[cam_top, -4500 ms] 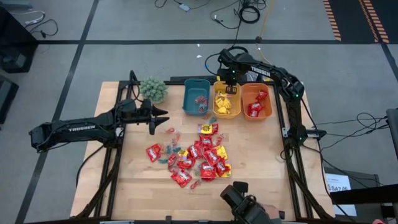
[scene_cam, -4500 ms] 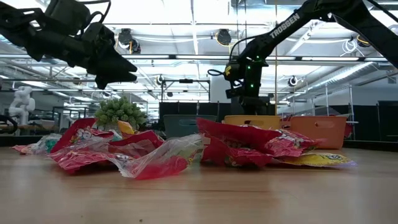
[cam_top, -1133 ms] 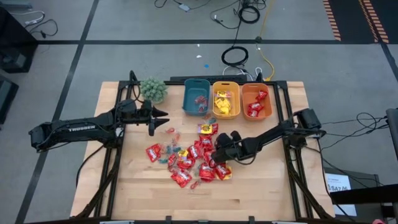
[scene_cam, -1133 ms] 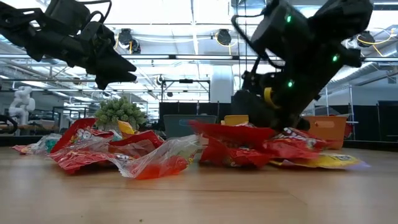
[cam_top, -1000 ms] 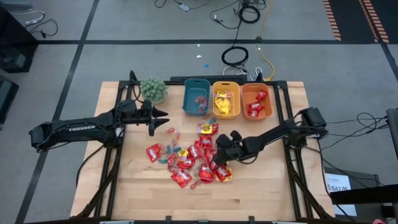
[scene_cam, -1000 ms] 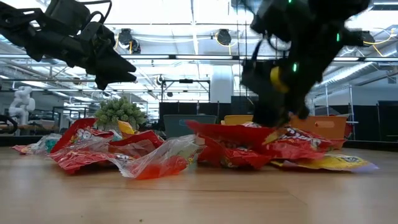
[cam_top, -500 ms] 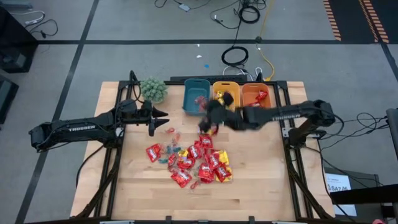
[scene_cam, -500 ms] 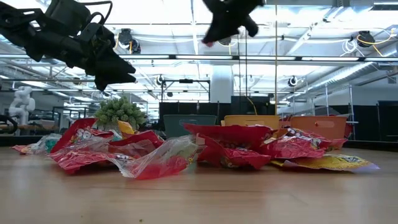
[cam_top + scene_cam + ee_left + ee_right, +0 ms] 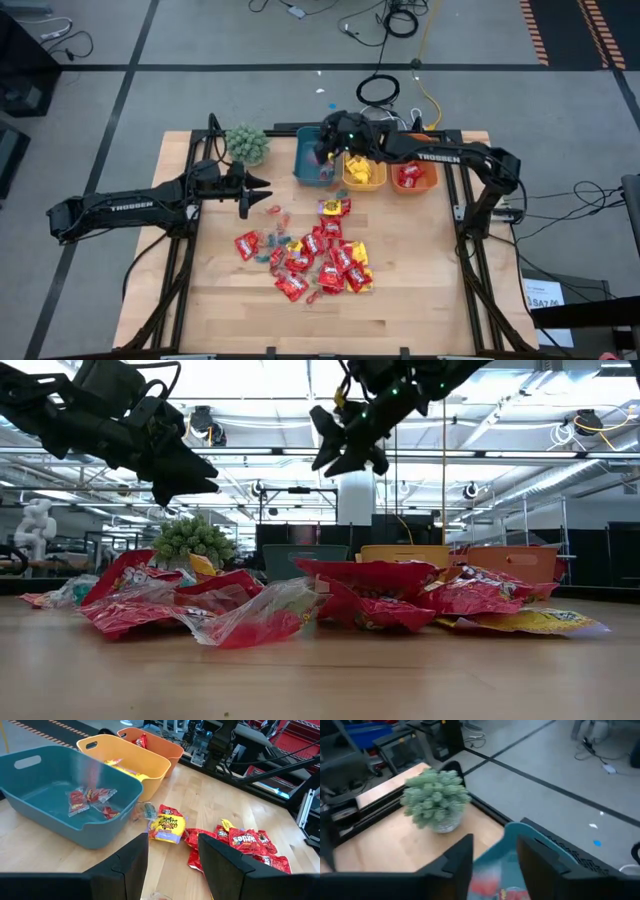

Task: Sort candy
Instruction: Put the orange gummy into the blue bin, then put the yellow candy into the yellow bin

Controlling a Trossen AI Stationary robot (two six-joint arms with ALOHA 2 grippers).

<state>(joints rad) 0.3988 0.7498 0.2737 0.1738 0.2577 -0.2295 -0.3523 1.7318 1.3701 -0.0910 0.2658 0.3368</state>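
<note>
The candy [image 9: 315, 255] lies heaped on the middle of the table: red packets, yellow packets and small pale pieces. A few small pieces [image 9: 87, 800] lie in the teal bin [image 9: 306, 165]. My right gripper [image 9: 322, 152] hangs open high over that bin's far part, with nothing between its fingers [image 9: 494, 845]. In the low view it [image 9: 340, 445] shows near the top. A blurred pale streak [image 9: 92, 770] shows above the inside of the bin. My left gripper [image 9: 262, 187] hovers open left of the heap, touching nothing.
A yellow bin [image 9: 365, 170] and an orange bin [image 9: 415, 172] stand right of the teal one at the far edge, both holding packets. A green spiky plant [image 9: 246, 143] stands at the far left. Bare wood lies near the front edge [image 9: 330, 325].
My right gripper has risen from the right side of the heap, swung toward the table's far edge to above the teal bin, and opened there. The right part of the heap has shifted a little.
</note>
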